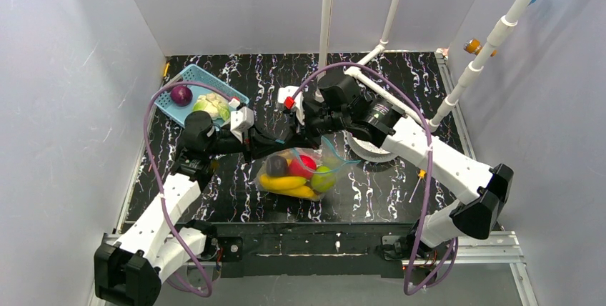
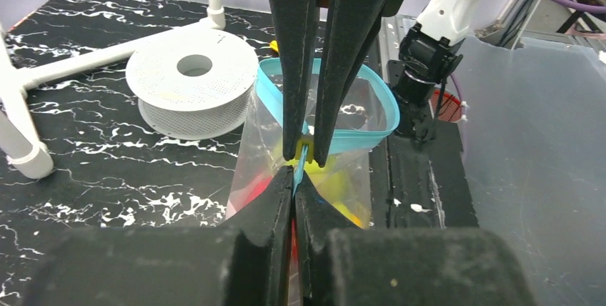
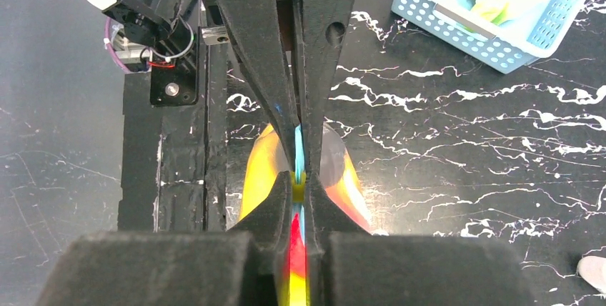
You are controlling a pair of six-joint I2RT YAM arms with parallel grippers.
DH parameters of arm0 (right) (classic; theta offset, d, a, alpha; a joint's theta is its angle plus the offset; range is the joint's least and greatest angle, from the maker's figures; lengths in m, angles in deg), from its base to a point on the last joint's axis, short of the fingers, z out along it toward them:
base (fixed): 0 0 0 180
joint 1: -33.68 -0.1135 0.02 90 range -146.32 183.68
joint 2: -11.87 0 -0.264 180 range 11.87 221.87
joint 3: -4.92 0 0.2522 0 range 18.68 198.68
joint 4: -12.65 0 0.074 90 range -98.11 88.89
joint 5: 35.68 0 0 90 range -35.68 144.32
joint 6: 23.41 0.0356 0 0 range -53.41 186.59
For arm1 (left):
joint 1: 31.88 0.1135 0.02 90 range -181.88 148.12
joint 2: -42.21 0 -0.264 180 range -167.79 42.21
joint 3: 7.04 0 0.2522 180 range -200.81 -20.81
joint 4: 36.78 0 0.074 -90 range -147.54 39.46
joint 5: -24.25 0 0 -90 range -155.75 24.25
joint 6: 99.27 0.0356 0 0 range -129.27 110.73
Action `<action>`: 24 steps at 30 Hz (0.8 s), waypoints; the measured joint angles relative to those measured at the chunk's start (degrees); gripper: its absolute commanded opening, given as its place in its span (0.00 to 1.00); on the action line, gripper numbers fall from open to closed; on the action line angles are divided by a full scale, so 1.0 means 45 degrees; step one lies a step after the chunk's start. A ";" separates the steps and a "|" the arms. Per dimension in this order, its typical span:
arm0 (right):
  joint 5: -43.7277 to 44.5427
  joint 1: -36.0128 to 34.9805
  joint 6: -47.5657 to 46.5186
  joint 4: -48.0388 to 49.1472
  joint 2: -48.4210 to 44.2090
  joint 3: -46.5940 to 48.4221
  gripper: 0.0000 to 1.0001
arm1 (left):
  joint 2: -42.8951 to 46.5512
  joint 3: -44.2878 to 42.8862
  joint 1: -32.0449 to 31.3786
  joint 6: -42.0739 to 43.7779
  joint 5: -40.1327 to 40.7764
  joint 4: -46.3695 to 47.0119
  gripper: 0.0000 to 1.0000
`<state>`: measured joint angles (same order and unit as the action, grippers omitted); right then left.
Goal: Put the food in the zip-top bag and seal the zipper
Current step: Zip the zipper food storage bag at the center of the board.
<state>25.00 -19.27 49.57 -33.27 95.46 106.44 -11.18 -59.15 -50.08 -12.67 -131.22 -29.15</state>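
Pale walls (image 1: 71,70), black marbled tabletop (image 1: 379,199)

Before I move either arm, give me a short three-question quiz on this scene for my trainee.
1. True or false: the left fingers and the right fingers are both shut on the zipper.
2. Fill in: the bananas lie inside the ___.
3. Which lies in the basket? A bananas; B purple piece; C cup.
Key: 1 true; 2 bag; 3 B.
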 measured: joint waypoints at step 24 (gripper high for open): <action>0.0044 -0.0010 0.0772 0.0325 0.0369 0.0073 0.01 | 0.1059 0.0947 -0.0005 -0.0709 0.1205 0.0894 0.00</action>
<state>25.20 -19.31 53.05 -31.81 97.12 106.77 -6.41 -54.89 -50.10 -15.86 -125.80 -25.13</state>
